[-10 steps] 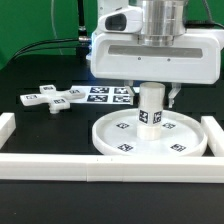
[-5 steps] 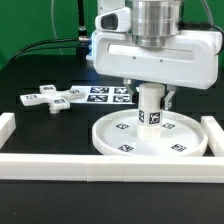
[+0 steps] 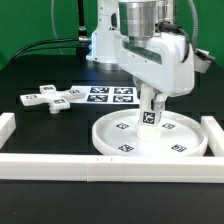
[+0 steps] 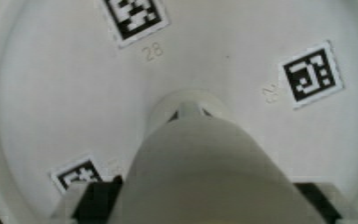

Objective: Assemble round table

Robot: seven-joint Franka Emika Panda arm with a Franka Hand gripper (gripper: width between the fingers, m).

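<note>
The large round disc [image 3: 108,142] lies flat on the black table, rim up, in the near middle. The short cylinder leg [image 3: 150,120] stands upright at the disc's centre. My gripper [image 3: 151,106] comes down from above and is shut on the leg's upper part. In the wrist view the leg [image 4: 197,150] fills the middle, with a black finger [image 4: 101,200] against each side, above the tagged disc [image 4: 51,90]. The cross-shaped base [image 3: 52,98] lies loose on the table toward the exterior view's left, apart from the disc.
The marker board [image 3: 110,95] lies flat behind the disc. Long white border bars run along the front [image 3: 100,167], the exterior view's left [image 3: 5,126] and right [image 3: 213,135]. Black cables hang at the back left.
My hand has turned about the vertical axis over the leg, so its wide white body now faces sideways. The leg, disc and base stay where they were.
</note>
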